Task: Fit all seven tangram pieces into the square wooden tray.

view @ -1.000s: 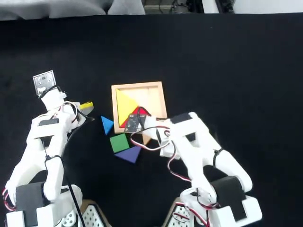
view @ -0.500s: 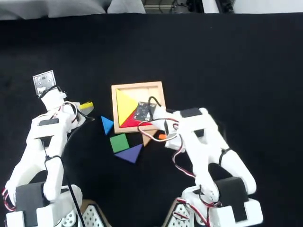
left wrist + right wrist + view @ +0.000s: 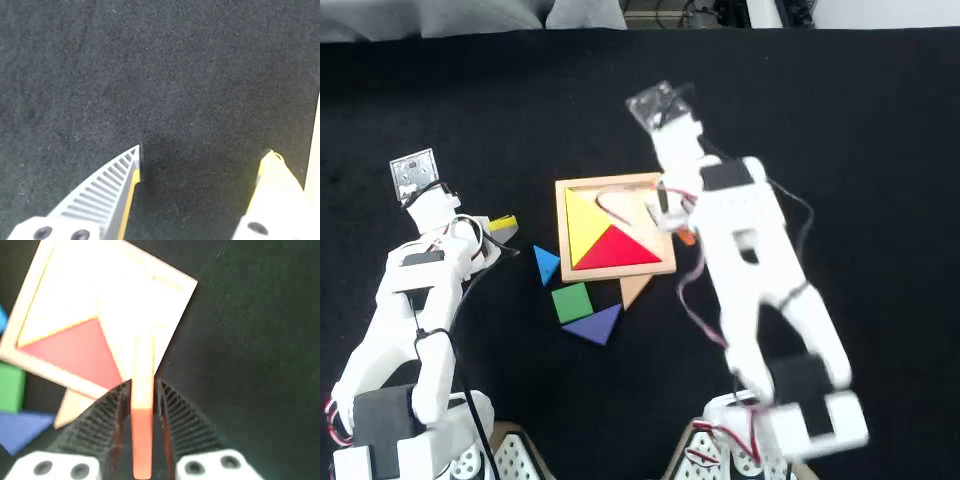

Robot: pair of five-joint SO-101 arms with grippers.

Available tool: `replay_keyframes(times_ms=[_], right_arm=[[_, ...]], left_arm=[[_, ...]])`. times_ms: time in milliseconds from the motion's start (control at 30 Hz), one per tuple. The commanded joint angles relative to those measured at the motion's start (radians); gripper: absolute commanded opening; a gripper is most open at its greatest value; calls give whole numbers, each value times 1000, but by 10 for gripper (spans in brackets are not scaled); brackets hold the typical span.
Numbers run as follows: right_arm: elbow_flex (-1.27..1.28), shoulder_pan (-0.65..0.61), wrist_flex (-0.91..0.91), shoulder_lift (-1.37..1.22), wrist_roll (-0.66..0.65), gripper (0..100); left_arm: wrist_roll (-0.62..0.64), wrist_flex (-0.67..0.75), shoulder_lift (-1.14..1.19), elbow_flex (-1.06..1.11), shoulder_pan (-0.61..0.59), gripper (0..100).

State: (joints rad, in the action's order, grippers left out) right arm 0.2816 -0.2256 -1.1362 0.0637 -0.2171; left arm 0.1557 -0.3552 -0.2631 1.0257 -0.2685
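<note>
Right gripper clamped on orange piece, held edge-on. From above, tray free corner at its upper right; right arm nearer.

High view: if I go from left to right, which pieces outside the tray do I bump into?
light blue triangle → green square → dark blue triangle → tan triangle → orange piece, held in the right gripper

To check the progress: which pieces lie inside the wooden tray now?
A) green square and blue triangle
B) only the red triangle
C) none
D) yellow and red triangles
D: the yellow triangle and the red triangle lie in the tray, while the green square sits outside it.
</note>
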Motion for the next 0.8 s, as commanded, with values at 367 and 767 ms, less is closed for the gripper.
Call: replay_keyframes(times_ms=[367, 767], right_arm=[[-386, -86, -95, -394, 298, 11], [-423, -118, -61, -504, 327, 15]], left_arm=[[-8, -9, -3, -58, 13, 359], [-5, -11, -3, -58, 13, 359]])
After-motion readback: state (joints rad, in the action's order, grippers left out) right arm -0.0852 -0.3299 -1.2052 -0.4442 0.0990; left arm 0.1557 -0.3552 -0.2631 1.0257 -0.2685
